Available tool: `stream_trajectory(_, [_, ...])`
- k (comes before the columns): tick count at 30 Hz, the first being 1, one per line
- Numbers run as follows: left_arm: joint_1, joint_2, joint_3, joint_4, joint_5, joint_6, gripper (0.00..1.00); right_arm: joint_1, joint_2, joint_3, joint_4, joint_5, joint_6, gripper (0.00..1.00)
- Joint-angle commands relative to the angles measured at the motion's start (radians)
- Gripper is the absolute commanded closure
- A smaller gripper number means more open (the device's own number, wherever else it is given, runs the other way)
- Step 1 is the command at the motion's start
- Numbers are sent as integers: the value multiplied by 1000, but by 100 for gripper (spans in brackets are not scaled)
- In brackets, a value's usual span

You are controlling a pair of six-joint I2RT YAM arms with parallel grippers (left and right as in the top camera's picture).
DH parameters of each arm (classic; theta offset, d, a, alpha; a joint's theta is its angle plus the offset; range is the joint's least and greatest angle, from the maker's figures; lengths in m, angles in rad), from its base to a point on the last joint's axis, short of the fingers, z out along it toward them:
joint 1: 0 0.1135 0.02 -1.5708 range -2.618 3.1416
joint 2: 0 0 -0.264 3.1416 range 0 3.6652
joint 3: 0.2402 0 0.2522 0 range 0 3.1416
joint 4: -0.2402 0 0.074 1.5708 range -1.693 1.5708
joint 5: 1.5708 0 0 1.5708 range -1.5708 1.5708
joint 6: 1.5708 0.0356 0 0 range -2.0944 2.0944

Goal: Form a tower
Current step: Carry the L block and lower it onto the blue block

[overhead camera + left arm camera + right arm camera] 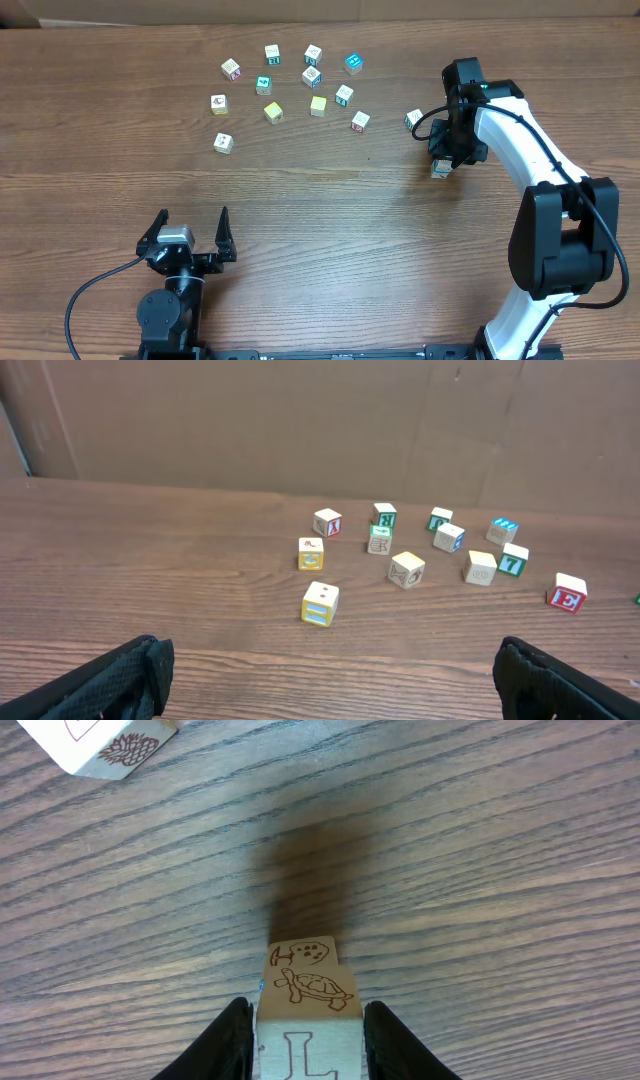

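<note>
Between both arms the brown wooden tabletop lies open, and a claw passes easily there. At the far side, scattered small pale wooden cubes leave only narrow gaps. One lone cube stands near the narrow column of picture cubes, close by the white right arm.

Tower pale matt wood; table dark grainy wood; fingers black plastic.

A brown wood-grain table is stretching out beneath and ahead of the jaws of the left gripper. Past its far edge, facing those jaws, a plain brown panel wall is standing, a vertical seam showing. Soft, even light is lying across the tabletop.
</note>
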Motion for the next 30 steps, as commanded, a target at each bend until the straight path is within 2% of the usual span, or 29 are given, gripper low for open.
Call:
stream_trajectory(1, [-3,-9,-4,3,1,29,0,-4,3,-3,1,-3,4,66])
stream_trajectory(7, [-3,-9,-4,3,1,29,0,-4,3,-5,-5,-3,4,62])
stream_trajectory(14, [-3,-9,-4,3,2,29,0,-4,3,-5,-21,-3,0,69])
stream_trajectory(30, [-3,-9,-4,3,1,29,0,-4,3,-4,-29,-8,-35,74])
